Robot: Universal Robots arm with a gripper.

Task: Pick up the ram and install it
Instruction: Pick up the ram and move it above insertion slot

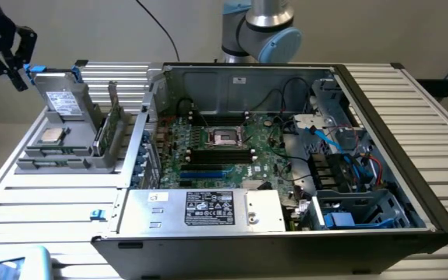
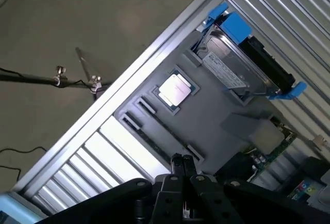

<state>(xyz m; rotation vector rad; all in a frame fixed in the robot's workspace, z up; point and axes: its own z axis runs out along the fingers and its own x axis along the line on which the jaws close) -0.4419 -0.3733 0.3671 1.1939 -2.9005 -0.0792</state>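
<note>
Exterior view: ram (image 1: pixel 109 133) apart from jaws

This looked like a robotics lab or test bench rather than a home or office: an industrial robot arm (image 1: pixel 265 32) rose behind a table of ribbed aluminium slats (image 1: pixel 45 204), and its black gripper (image 2: pixel 183 162) hung above a grey moulded fixture (image 1: pixel 60 158) that held loose computer parts in their own pockets. An open desktop computer case (image 1: pixel 232 87) lay on its side on the slats with its motherboard (image 1: pixel 216 149) bare. Around the bench were a plain pale wall (image 1: pixel 91 29), a bare floor (image 2: pixel 77 22) and a trailing black cable (image 1: pixel 160 26).
</note>
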